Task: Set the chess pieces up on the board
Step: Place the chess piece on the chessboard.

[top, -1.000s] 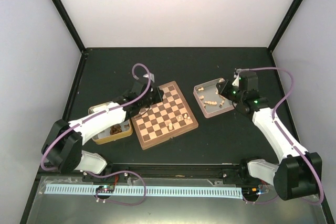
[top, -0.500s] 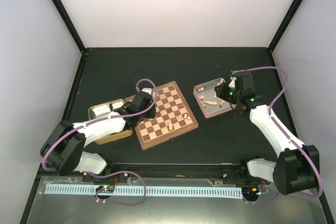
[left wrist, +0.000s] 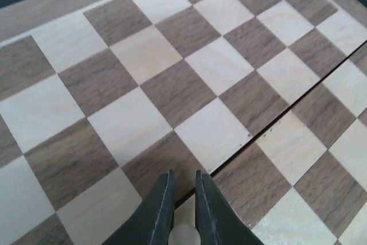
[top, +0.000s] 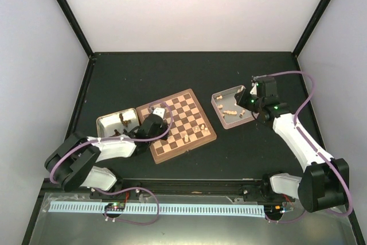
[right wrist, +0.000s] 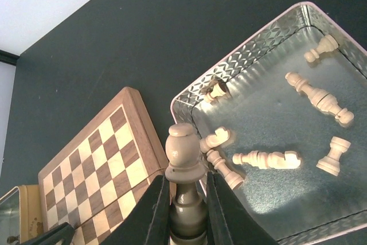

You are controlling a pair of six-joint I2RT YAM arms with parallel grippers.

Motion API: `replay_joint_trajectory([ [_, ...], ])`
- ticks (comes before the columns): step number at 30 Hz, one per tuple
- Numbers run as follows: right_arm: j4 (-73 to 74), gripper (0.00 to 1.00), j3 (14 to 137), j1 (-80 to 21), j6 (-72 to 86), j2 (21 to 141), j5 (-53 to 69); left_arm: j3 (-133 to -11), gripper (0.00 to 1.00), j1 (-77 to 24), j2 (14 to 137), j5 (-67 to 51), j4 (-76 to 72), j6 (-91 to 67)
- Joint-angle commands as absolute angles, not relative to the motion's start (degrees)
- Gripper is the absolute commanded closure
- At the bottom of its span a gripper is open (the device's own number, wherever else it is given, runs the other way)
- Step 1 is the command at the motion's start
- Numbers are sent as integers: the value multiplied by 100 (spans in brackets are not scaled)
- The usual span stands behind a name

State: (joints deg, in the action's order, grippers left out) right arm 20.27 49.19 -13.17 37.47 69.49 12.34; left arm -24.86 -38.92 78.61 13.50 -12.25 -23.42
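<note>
The board (top: 189, 113) lies at the table's middle, with a few pale chess pieces (top: 200, 127) standing near its right edge. My left gripper (top: 153, 124) hangs low over the board's near left part. In the left wrist view its fingers (left wrist: 183, 190) are nearly closed over the checks (left wrist: 172, 93), and a small pale rounded piece top (left wrist: 183, 237) shows between them. My right gripper (top: 248, 100) is above the right metal tray (top: 221, 96). In the right wrist view it (right wrist: 183, 181) is shut on an upright pale piece (right wrist: 184, 152), held above the tray's rim.
The right tray (right wrist: 269, 55) holds several pale pieces lying on their sides (right wrist: 266, 159). A second metal tray (top: 105, 123) left of the board holds dark pieces (top: 123, 120). The board's corner shows in the right wrist view (right wrist: 97, 164). Black frame posts stand at the back corners.
My left arm has drawn back from the board's far left corner toward its near left side. My right gripper has shifted slightly left over the tray, still holding the piece.
</note>
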Motion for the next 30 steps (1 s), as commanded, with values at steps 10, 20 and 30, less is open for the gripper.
replay_joint_trajectory([
  [10,2162,89,5167,-1345,3593,6955,1118,-1578,69,-4072,7826,1498,-3102,-2484],
  [20,2153,89,5168,-1347,3643,6838,1288,-2751,37,-3977,6867,1509,-448,-3054],
  [30,2186,89,5070,-1345,3637,6708,1377,-4261,1,-3262,7249,-121,2851,-3123],
])
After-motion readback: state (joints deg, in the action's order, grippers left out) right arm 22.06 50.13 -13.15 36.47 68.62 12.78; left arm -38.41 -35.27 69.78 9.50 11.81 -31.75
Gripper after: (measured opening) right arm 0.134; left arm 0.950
